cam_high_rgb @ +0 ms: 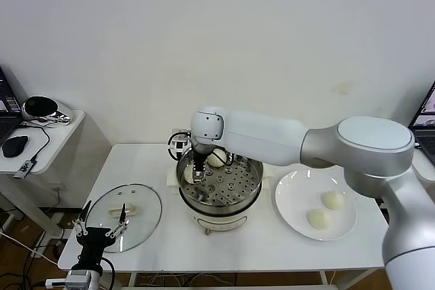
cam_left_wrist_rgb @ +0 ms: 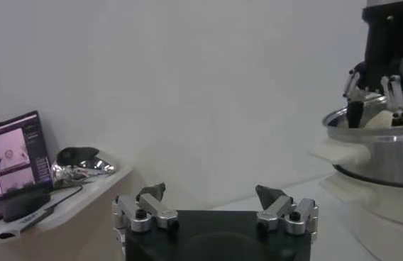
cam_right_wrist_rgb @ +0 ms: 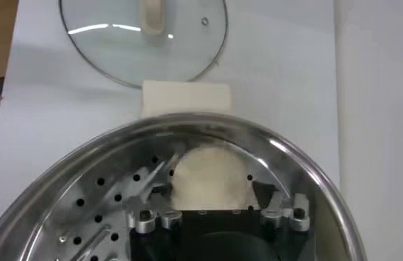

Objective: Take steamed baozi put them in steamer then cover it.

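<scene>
Cream-white baozi (cam_right_wrist_rgb: pixel 208 177): smooth, round, on steamer (cam_high_rgb: pixel 224 198) perforated tray, left side.
Right gripper (cam_high_rgb: pixel 198 171): fingers open around that bun.
Left gripper (cam_left_wrist_rgb: pixel 216 206): spread, near-left.
Table (cam_high_rgb: pixel 272 236): white; wall pale.

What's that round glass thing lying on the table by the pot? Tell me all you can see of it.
It is the cover, a round clear glass lid with a thin metal rim and a cream handle at its centre. A small vent hole near the edge shows in the right wrist view. It lies flat on the white table, handle up, to the left of the steamer and apart from it. Nothing grips it; the left gripper hangs open near its front edge.
</scene>
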Robot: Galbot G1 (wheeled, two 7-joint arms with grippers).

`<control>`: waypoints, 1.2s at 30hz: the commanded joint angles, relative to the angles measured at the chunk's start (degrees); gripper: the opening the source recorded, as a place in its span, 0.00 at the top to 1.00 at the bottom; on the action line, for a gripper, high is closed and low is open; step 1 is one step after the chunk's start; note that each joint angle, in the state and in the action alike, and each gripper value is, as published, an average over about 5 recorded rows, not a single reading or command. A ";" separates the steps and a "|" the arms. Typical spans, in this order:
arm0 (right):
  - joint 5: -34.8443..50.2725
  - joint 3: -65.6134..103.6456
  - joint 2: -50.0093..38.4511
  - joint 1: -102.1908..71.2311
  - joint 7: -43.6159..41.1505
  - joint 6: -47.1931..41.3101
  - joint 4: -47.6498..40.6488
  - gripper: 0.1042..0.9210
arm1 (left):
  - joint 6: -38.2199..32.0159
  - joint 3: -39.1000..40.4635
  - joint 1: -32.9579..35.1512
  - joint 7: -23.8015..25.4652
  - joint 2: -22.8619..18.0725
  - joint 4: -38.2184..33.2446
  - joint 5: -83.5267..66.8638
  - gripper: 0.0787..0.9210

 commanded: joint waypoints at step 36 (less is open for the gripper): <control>-40.84 22.89 -61.44 -27.38 -18.19 26.03 29.28 0.12 | 0.29 1.58 1.32 0.17 -1.60 -1.28 3.06 0.12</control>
